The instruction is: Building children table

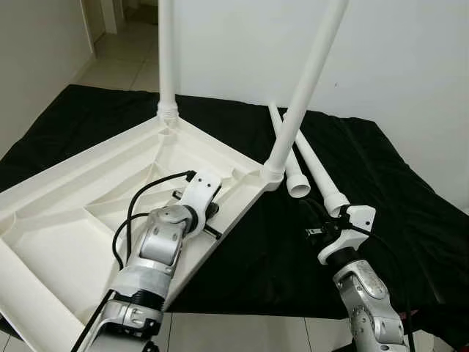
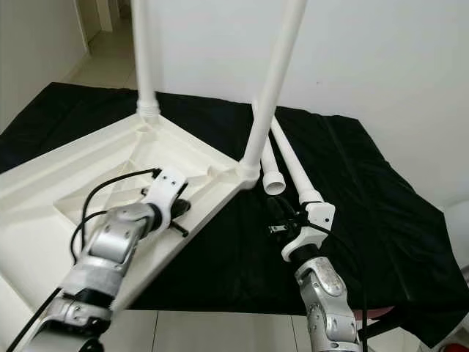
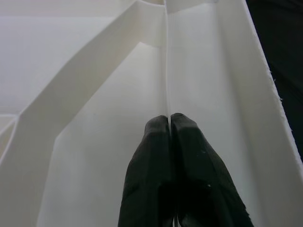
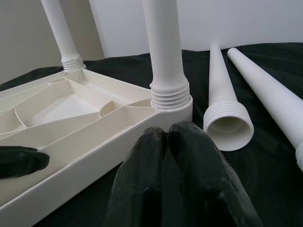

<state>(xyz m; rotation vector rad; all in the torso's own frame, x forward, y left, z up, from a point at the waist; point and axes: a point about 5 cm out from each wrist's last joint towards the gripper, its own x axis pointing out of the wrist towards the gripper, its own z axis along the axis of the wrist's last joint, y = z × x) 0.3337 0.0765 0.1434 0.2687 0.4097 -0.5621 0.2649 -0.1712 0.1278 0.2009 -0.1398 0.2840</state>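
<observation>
Since two legs already stand in the upturned tabletop (image 1: 73,220), the next move turns on the two loose legs (image 1: 311,158); they lie on the black cloth (image 1: 410,220) just ahead of the right gripper (image 4: 165,135), long axes pointing away from it, threaded ends nearest; its fingers are closed on nothing; the left gripper (image 3: 169,124), closed on a thin rib, rests inside the tabletop, farther from them.

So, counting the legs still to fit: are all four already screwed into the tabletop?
No: two legs stand in the tabletop, and two loose legs lie on the black cloth.
</observation>
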